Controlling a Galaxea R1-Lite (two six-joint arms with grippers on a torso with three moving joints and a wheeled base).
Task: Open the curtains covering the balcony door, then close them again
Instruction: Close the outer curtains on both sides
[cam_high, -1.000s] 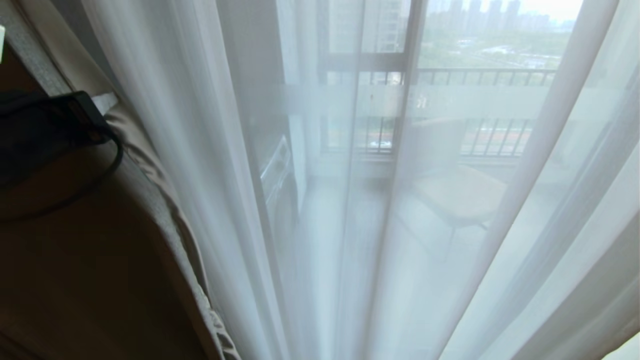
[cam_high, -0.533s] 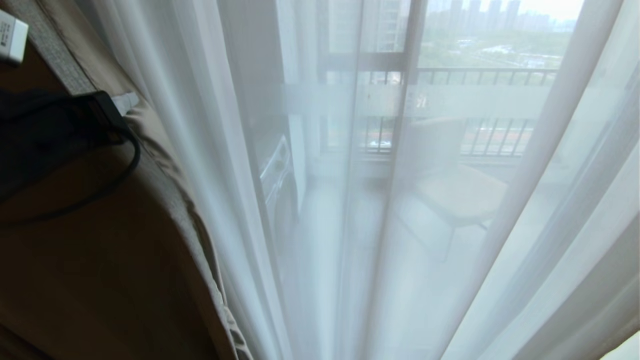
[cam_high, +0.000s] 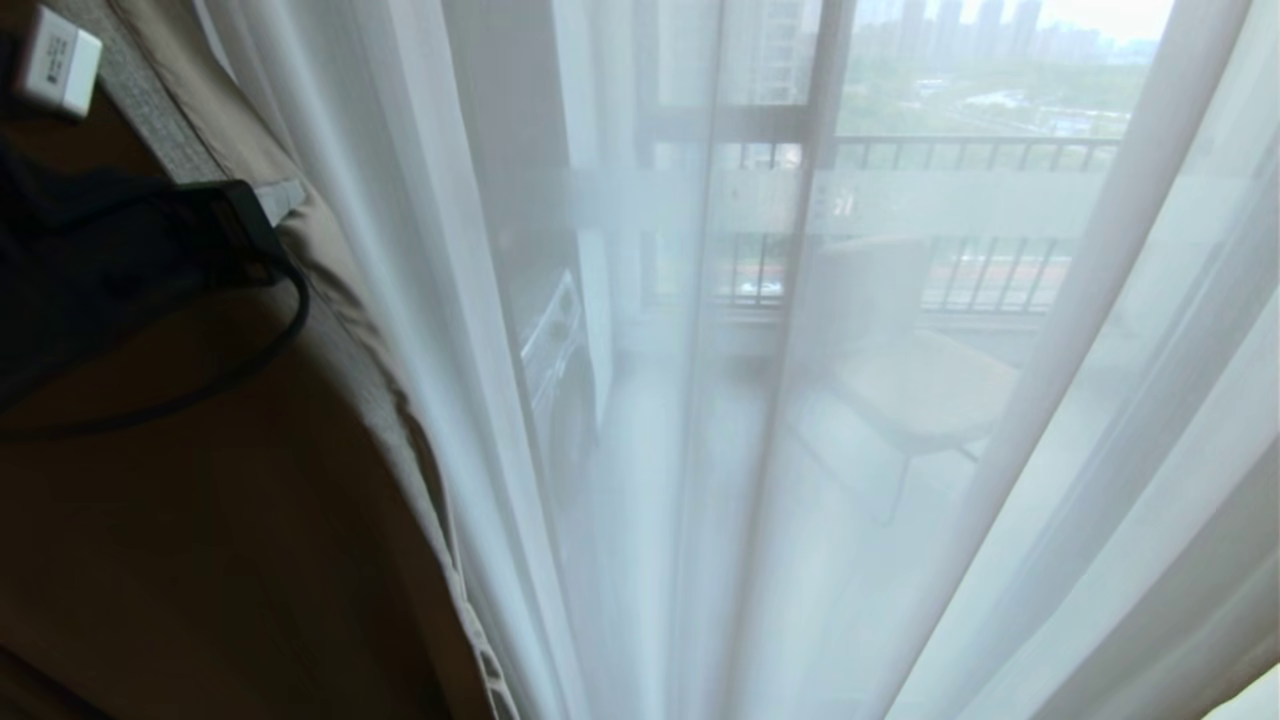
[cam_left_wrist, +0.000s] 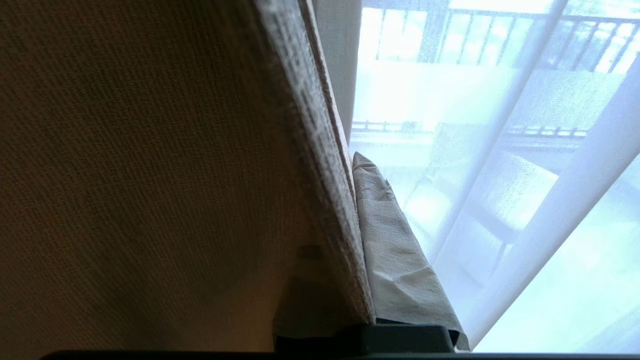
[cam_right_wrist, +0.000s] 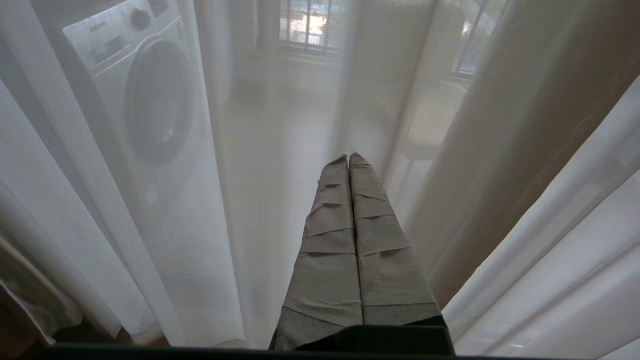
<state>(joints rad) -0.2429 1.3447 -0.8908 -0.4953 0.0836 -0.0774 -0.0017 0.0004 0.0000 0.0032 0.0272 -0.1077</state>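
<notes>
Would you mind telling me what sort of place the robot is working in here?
Most likely a high-rise flat, at its balcony door: through the white sheers show a washing machine, a chair, and a barred railing with distant towers beyond.

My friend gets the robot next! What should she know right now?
Left pincer: shut on the beige drape, gripping its edge at the robot's left.
Right pincer: shut, holding nothing, pointing at the white sheers.
The sheers hang across the balcony door; a chair and washing machine show through them.
Done: drape caught at its edge.
Left: the rest of the closing pull, drawing the drape across the sheers.
</notes>
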